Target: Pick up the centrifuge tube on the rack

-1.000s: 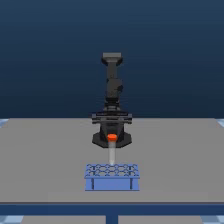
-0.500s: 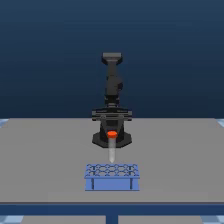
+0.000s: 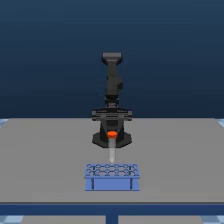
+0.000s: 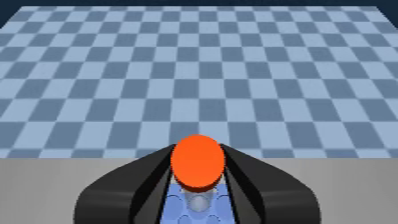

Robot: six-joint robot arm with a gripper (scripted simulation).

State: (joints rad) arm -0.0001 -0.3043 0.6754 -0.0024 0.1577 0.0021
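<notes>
The centrifuge tube [image 3: 112, 147] hangs upright, its orange-red cap [image 3: 112, 134] at the top and its whitish tapered tip just over the blue rack [image 3: 112, 177]. My gripper [image 3: 112, 136] is shut on the tube at the cap. In the wrist view the cap [image 4: 197, 159] sits between my black fingers [image 4: 133, 187], with the tube body and the rack's holes [image 4: 200, 207] showing below it. The tip is not inside a hole.
The rack stands near the front edge of a grey table [image 3: 45, 160]. The arm's black base [image 3: 112, 117] rises behind the rack. A blue checkered floor [image 4: 195, 70] lies beyond the table.
</notes>
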